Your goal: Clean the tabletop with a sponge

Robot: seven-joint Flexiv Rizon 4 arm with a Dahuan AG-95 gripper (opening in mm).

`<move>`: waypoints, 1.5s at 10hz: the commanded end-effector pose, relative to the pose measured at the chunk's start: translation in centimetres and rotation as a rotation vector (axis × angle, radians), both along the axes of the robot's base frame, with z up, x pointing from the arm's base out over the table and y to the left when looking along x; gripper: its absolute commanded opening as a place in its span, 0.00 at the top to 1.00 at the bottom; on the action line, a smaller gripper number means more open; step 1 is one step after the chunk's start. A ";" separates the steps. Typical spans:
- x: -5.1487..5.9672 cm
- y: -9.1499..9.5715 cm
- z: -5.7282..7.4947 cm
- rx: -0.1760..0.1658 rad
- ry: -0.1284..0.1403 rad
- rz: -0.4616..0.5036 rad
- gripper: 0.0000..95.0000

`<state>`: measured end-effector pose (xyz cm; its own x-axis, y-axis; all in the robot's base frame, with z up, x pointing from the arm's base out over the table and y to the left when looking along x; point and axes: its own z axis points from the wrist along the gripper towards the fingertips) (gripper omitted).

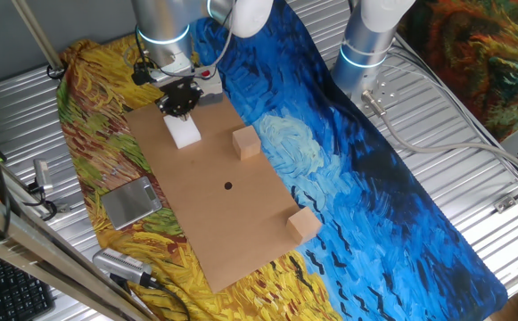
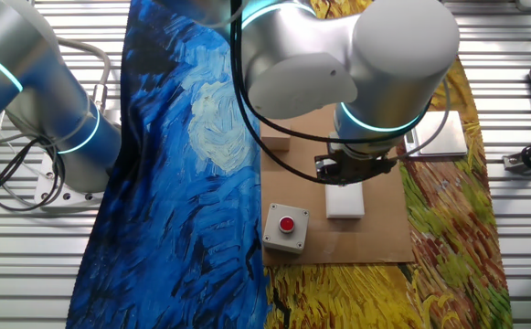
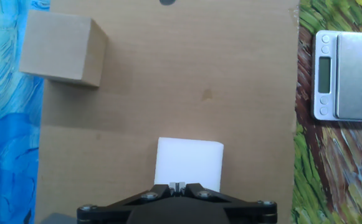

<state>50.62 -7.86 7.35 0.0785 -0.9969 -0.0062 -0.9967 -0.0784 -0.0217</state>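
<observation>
Two tan wooden cubes sit on the tabletop [image 1: 241, 214], a flat brown board laid over a blue-and-yellow painted cloth [image 1: 374, 187]; one cube [image 1: 247, 143] stands near the board's blue-side edge, the other cube [image 1: 303, 224] rests at the board's near corner, partly over the cloth; a small dark spot [image 1: 228, 186] marks the board between them. One silver robot arm reaches down over the far end of the board; its black gripper [image 1: 179, 111] is just above the sponge [image 1: 185, 131], a white foam block lying flat on the board. From the hand view the gripper [image 3: 177, 186] shows its two fingertips pressed together at the sponge's [image 3: 189, 163] near edge, with nothing between them, so the jaws look closed and empty; whether they touch the foam cannot be told. A small grey scale [image 1: 131, 201] lies on the yellow part of the cloth, beside the board. From the other fixed view, a grey box with a red button [image 2: 285, 228] sits at the board's edge, near the sponge [image 2: 345, 201].
</observation>
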 end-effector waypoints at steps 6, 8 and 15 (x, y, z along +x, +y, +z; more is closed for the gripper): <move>0.1 -0.1 -0.4 -0.004 0.020 -0.041 1.00; 0.1 -0.1 -0.4 -0.002 0.021 -0.043 1.00; 0.1 -0.1 -0.5 0.004 0.016 -0.032 0.40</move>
